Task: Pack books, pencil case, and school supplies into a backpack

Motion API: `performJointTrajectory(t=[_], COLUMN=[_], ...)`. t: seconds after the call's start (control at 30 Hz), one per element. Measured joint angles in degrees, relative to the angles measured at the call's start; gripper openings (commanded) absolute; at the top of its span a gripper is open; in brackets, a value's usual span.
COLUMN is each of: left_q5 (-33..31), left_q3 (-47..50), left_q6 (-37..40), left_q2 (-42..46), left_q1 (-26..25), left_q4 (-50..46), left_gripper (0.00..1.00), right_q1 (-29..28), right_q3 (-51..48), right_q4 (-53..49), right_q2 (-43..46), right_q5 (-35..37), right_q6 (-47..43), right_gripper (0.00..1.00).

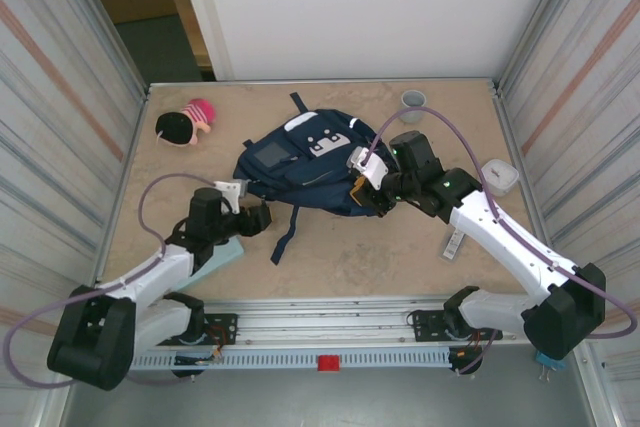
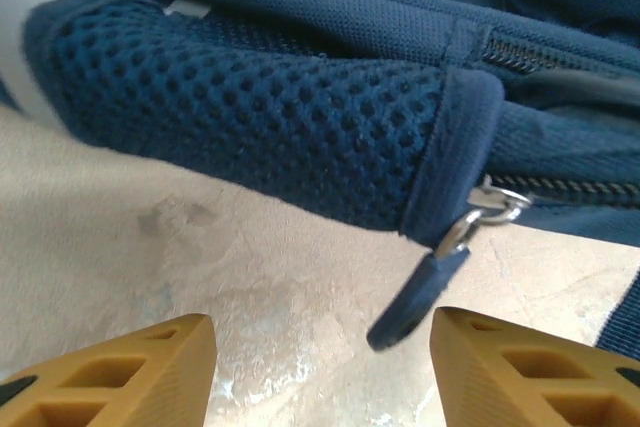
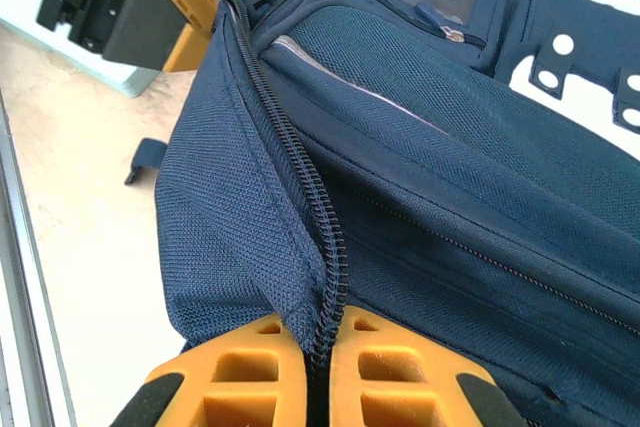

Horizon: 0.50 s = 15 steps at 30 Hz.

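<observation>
Bases of both arms sit at the bottom edge of the top view. Just above them, in the lower left of the frame, the pencil case lies flat on the table, partly under the left arm. In the lower right, one small white piece of the school supplies lies beside the right arm.

Left of centre, the left pincer points at the lower left side of the backpack. In its wrist view the left pincer is partly open: the two orange fingers stand well apart and hold nothing. A dark zipper pull hangs from the mesh side of the backpack, above the gap, and touches neither finger.

Right of centre, the right pincer is at the right edge of the backpack. In its wrist view the right pincer is pressed together, with the zipper seam of the backpack pinched between the fingers.

Further up, a rounded white box sits by the right wall, a grey cup near the top edge, and a pink and black toy in the upper left.
</observation>
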<state>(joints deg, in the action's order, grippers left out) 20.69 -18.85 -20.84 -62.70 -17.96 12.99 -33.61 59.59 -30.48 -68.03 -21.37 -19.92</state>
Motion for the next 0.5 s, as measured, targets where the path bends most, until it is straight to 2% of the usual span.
performJointTrajectory(t=[0.07, 0.17, 0.23, 0.3, 0.5], left_q5=[0.72, 1.81, 2.29, 2.14, 1.01], left_q3=[-0.57, -1.75, -2.45, -3.02, -4.46], left_q6=[0.85, 2.27, 3.06, 4.07, 6.4], left_q2=[-2.78, -6.1, -6.75, -6.43, -2.19], left_q1=[-0.17, -1.27, -2.43, -4.13, -8.76], left_q4=[1.9, 4.76, 5.86, 6.6, 3.3], left_gripper=[0.4, 0.16, 0.04, 0.0, 0.0], right_q1=[0.0, 0.0, -0.02, -0.02, 0.0], right_q3=[0.0, 0.0, 0.0, 0.0, -2.56], right_q4=[0.02, 0.42, 0.55, 1.05, 3.96], right_q2=[0.0, -0.2, -0.26, -0.26, 0.35], right_q5=[-0.15, -0.15, -0.07, 0.26, 1.46], right_q6=[0.26, 1.05, 1.62, 2.21, 4.59], right_gripper=[0.0, 0.0, 0.0, 0.0, 0.0])
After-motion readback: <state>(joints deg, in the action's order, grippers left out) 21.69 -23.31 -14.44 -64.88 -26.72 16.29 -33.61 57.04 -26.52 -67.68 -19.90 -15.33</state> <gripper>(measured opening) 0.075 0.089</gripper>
